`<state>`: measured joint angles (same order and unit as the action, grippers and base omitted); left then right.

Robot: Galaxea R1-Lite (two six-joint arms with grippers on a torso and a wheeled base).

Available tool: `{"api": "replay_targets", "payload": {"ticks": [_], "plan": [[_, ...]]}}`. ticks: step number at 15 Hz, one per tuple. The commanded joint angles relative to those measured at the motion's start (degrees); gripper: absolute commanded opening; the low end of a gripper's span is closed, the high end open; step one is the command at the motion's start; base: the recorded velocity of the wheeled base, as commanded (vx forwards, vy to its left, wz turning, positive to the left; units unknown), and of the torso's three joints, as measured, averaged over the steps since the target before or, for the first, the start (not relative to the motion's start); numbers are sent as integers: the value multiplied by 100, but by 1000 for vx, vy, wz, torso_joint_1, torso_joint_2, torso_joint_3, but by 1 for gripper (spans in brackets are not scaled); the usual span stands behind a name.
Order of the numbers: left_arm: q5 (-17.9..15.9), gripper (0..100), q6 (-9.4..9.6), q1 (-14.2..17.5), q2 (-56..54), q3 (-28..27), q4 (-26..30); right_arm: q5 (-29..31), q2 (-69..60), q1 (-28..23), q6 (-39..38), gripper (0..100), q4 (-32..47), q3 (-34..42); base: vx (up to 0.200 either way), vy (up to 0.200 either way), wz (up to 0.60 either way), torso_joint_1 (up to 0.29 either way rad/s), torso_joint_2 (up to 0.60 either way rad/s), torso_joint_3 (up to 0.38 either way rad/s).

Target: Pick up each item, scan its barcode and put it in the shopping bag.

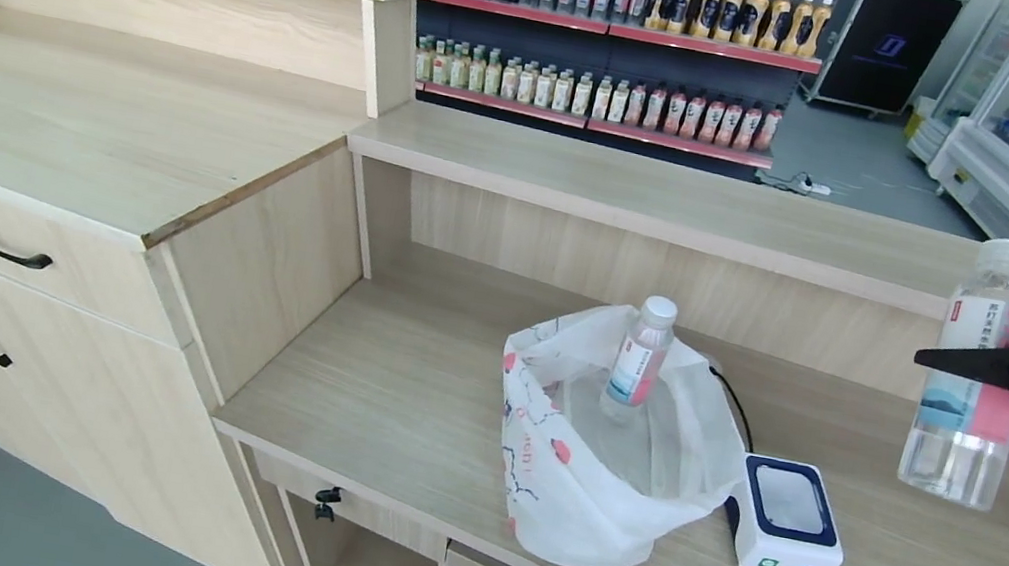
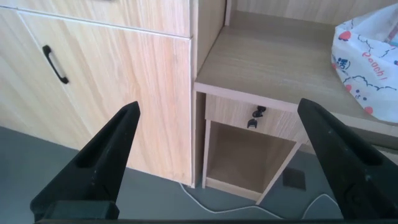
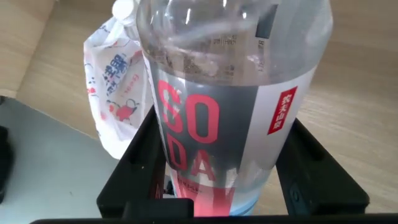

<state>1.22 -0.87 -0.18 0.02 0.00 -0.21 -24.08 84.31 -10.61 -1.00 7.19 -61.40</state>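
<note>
Within the right gripper (image 1: 969, 369) a soda bottle (image 1: 961, 436) is clamped upright at mid-label, presumably for presenting to the barcode scanner (image 1: 786, 518) below and left of it; shopping bag (image 1: 572, 496) lies beyond. Left gripper (image 2: 217, 155) is held wide, empty.

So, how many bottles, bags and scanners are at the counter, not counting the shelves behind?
Bottles: 2 (bagged bottle, held bottle)
Shopping bag: 1
Scanner: 1
Total: 4
</note>
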Motion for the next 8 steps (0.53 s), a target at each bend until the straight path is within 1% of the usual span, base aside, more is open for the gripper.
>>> {"api": "replay_targets", "payload": {"ticks": [1, 3, 6, 8], "plan": [[1, 100, -1, 1, -2, 0, -6, 17, 507, 41, -164, 0, -7, 94, 0, 0, 0, 0, 0, 0], [1, 100, -1, 1, -2, 0, -6, 17, 727, 147, -348, 0, -34, 50, 0, 0, 0, 0, 0, 0], [1, 100, -1, 1, -2, 0, -6, 131, 859, 199, -252, 0, -16, 58, 0, 0, 0, 0, 0, 0], [1, 100, -1, 1, -2, 0, -6, 544, 894, 261, -102, 0, -16, 164, 0, 0, 0, 0, 0, 0]]}}
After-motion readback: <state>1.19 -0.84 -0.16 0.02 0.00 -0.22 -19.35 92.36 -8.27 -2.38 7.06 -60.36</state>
